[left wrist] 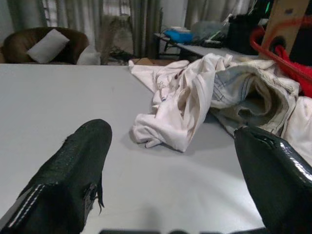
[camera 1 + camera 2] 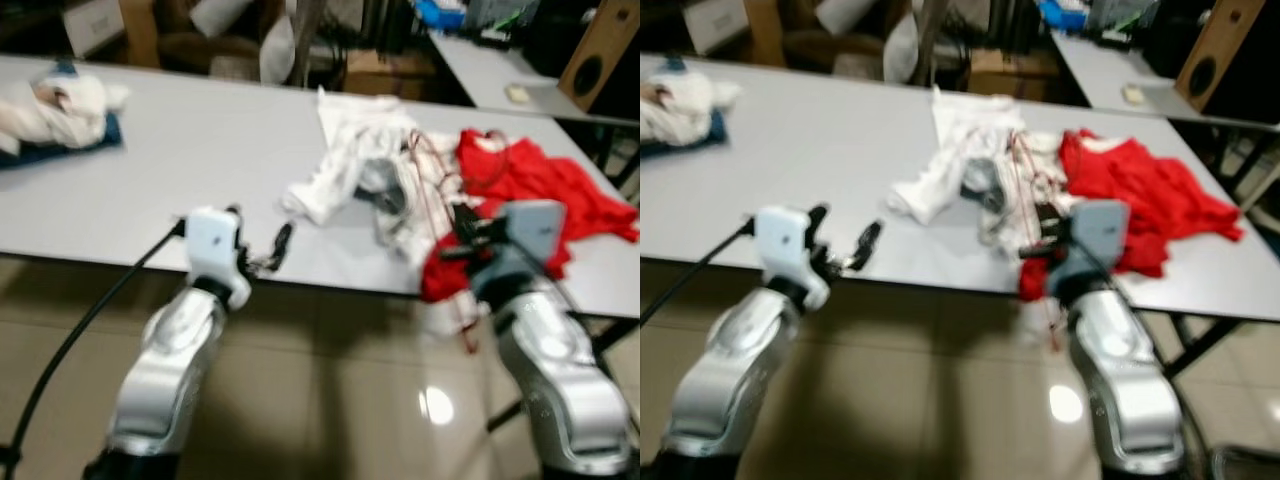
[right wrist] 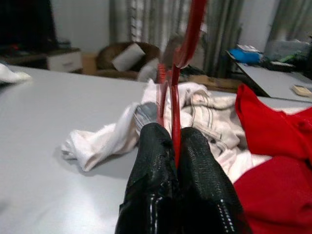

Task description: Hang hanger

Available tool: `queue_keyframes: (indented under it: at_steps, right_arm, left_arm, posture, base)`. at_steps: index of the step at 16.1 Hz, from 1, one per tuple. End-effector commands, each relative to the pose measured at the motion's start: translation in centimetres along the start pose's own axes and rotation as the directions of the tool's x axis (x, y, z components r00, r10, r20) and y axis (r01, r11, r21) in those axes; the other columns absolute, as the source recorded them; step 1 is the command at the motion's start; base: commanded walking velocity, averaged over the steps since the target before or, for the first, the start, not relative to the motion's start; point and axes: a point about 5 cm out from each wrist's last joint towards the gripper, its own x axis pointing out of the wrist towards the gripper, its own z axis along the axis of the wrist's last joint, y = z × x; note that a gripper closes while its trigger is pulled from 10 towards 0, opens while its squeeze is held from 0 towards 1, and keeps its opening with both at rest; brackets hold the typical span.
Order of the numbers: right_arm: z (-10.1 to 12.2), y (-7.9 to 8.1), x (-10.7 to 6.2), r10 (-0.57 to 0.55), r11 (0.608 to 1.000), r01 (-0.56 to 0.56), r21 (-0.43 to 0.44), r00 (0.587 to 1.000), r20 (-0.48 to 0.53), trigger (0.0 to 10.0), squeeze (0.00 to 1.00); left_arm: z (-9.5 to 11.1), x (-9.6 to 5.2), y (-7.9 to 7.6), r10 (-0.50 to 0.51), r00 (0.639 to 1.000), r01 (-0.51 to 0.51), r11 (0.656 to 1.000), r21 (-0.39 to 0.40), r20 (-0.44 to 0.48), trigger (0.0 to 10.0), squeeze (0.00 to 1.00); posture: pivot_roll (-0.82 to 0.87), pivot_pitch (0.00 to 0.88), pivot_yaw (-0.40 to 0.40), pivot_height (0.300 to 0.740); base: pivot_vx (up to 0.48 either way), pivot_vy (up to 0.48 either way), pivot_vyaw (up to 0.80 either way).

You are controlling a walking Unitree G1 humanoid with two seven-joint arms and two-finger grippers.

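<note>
A thin red hanger (image 3: 176, 83) stands up between the fingers of my right gripper (image 3: 174, 134), which is shut on it. In the eye views that gripper (image 2: 462, 238) is at the near edge of the grey table (image 2: 200, 150), over a red garment (image 2: 540, 185), and the hanger's wire (image 2: 432, 160) runs across a crumpled white garment (image 2: 365, 160). My left gripper (image 2: 270, 250) hovers at the table's near edge, left of the white garment (image 1: 185, 107). It is open with nothing between its fingers (image 1: 78, 165).
A pile of white and blue clothes (image 2: 55, 110) lies at the table's far left. A second table (image 2: 490, 70) and a wooden speaker (image 2: 600, 45) stand at the back right. A brown sofa (image 1: 44, 44) is behind. Glossy tile floor (image 2: 330, 400) lies below.
</note>
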Motion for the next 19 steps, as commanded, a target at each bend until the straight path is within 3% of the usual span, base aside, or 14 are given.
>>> queue_keyframes:
  at_steps: [1,3,8,11,15,17,18,19]
  right_arm:
    - [0.5,-0.7,0.1,-0.022,1.0,0.022,-0.012,1.0,0.017,10.0,0.0]
    - [0.6,-0.7,0.1,-0.019,1.0,0.019,-0.001,0.999,0.026,10.0,0.0]
    - [0.4,-1.5,-0.1,-0.095,0.992,0.099,-0.082,0.994,0.048,10.0,0.0]
    - [-0.1,-2.0,-0.3,-0.122,0.992,0.123,-0.033,0.992,0.031,10.0,0.0]
    - [-0.1,-1.9,-0.3,-0.131,0.991,0.13,0.041,0.991,0.021,10.0,0.0]
    - [-0.1,-2.1,-0.3,-0.156,0.988,0.156,-0.014,0.988,0.018,10.0,0.0]
    - [-0.1,-2.3,-0.3,-0.161,0.986,0.161,-0.037,0.987,0.02,10.0,0.0]
    - [0.0,-2.4,-0.3,-0.175,0.983,0.177,-0.04,0.984,0.03,10.0,0.0]
  left_arm:
    - [0.4,0.3,-0.4,-0.012,1.0,0.012,1.0,-0.002,0.023,10.0,0.0]
    - [0.4,0.4,-0.4,-0.015,1.0,0.015,1.0,-0.011,0.011,10.0,0.0]
    - [0.6,0.7,-0.6,-0.03,0.999,0.03,1.0,0.002,0.027,10.0,0.0]
    - [0.7,0.9,-0.5,-0.031,0.999,0.031,1.0,0.003,0.029,10.0,0.0]
    - [0.9,1.1,-0.8,-0.046,0.998,0.044,0.998,0.046,0.038,10.0,0.0]
    - [0.8,1.1,-0.8,-0.042,0.999,0.041,0.998,0.046,0.034,10.0,0.0]
    - [0.8,1.1,-0.7,-0.035,0.999,0.034,0.999,0.038,0.037,10.0,0.0]
    - [0.9,1.1,-0.5,-0.005,0.999,0.008,0.998,-0.059,0.047,10.0,0.0]
  posture:
    - [-0.08,0.0,-0.053,0.74]
    - [-0.08,0.0,-0.055,0.74]
    - [-0.08,0.0,-0.048,0.74]
    - [-0.08,0.0,-0.043,0.74]
    - [-0.09,0.0,-0.038,0.74]
    - [-0.09,0.0,-0.038,0.74]
    - [-0.09,0.0,-0.04,0.74]
    - [-0.09,0.0,-0.04,0.74]
  base:
    - [0.0,0.0,0.0]
    - [0.0,0.0,0.0]
    - [0.0,0.0,0.0]
    - [0.0,0.44,-0.64]
    - [0.0,-0.176,-0.75]
    - [0.0,-0.446,-0.75]
    - [0.0,0.0,0.0]
    - [0.0,0.0,0.0]
